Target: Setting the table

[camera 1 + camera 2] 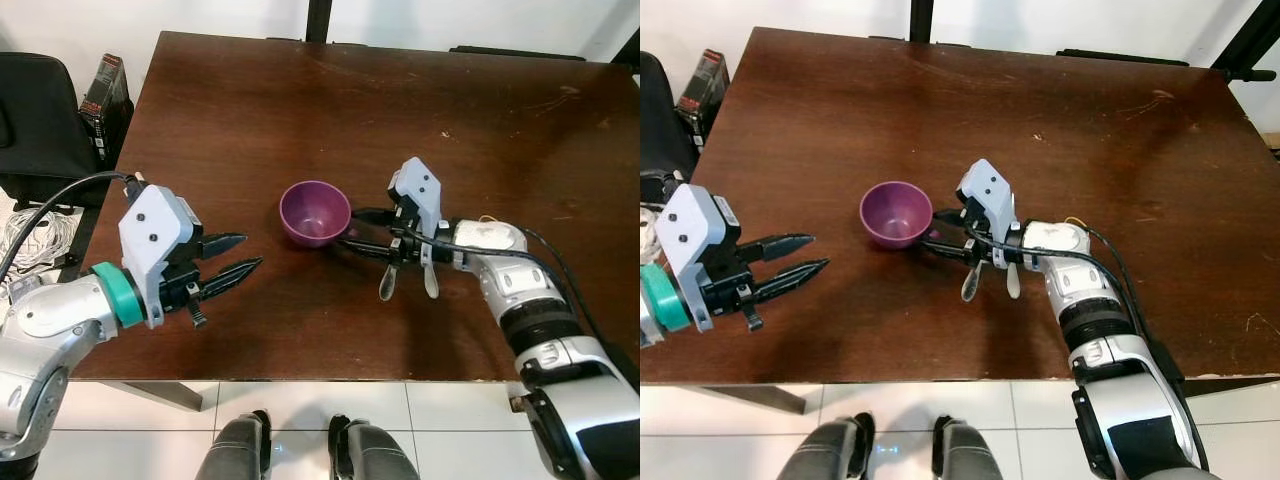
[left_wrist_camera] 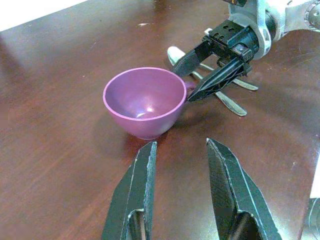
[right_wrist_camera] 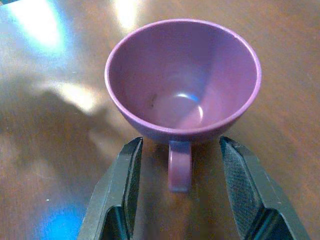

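A purple cup point(image 1: 315, 212) stands upright and empty mid-table point(image 1: 480, 110), nearer the front edge. The right gripper point(image 3: 180, 187) is spread either side of its handle point(image 3: 179, 170). The left gripper point(image 1: 232, 257), spread, hovers near the front-left corner. Two spoons point(image 1: 408, 275) lie under the right wrist.

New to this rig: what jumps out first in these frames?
The purple cup stands upright and empty near the middle of the dark wooden table. The right gripper is open, its fingers on either side of the cup's handle without closing on it; two spoons lie on the table under that arm. The left gripper hovers open to the cup's left, pointing at it.
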You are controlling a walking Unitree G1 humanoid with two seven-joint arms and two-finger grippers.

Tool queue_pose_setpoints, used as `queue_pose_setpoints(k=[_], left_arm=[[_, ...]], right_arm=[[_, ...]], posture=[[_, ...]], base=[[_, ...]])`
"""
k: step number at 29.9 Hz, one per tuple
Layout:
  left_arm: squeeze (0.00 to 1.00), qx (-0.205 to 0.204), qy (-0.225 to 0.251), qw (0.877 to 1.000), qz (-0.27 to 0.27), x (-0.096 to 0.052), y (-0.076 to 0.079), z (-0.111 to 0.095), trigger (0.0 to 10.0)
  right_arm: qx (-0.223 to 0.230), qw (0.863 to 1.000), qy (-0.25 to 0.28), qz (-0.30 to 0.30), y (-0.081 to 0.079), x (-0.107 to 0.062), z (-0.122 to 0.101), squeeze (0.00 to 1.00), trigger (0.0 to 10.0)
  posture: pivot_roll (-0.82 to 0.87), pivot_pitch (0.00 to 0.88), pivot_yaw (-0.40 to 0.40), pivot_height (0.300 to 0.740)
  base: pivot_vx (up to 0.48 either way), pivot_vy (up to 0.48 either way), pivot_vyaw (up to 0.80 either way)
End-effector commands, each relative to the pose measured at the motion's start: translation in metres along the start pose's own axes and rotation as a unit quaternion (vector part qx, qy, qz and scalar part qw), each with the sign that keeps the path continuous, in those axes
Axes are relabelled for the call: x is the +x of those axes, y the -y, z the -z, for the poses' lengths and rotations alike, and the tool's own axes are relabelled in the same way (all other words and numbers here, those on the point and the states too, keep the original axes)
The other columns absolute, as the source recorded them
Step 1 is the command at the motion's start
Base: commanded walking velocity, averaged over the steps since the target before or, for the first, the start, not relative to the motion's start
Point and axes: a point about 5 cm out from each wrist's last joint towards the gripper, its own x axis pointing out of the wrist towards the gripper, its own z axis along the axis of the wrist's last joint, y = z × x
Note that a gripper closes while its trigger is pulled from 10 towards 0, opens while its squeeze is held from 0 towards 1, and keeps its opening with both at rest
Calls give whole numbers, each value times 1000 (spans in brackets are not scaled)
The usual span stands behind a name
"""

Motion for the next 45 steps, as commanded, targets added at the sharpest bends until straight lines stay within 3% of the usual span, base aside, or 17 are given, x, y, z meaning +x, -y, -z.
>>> queue_pose_setpoints(k=[1,20,37,38,39,40,45], left_arm=[[0,-3,4,1000,12,2,6,-1,10000],[0,-9,13,1000,-2,8,7,-1,10000],[0,-12,15,1000,-7,9,7,-1,10000],[0,-12,15,1000,-9,9,8,-1,10000],[0,-12,15,1000,-9,9,8,-1,10000],[0,-13,15,1000,-9,9,8,-1,10000],[0,-13,15,1000,-10,9,8,0,10000]], right_arm=[[5,1000,-4,-1,-2,-1,5,0,10000],[21,999,-33,13,-2,2,21,0,10000],[16,1000,-18,8,-1,13,11,0,9804],[14,1000,-19,7,-1,14,11,0,4549],[14,1000,-19,7,-1,14,11,0,4549],[12,1000,-21,5,-2,14,11,0,0],[11,1000,-22,4,-2,15,12,0,0]], posture=[[76,110,-27,740],[76,112,-40,740],[83,109,-43,740],[85,107,-46,740],[85,107,-46,740],[85,106,-46,740],[85,104,-46,740]], base=[[0,0,0],[0,0,0],[0,0,0],[0,0,0],[0,0,0],[0,0,0],[0,0,0]])
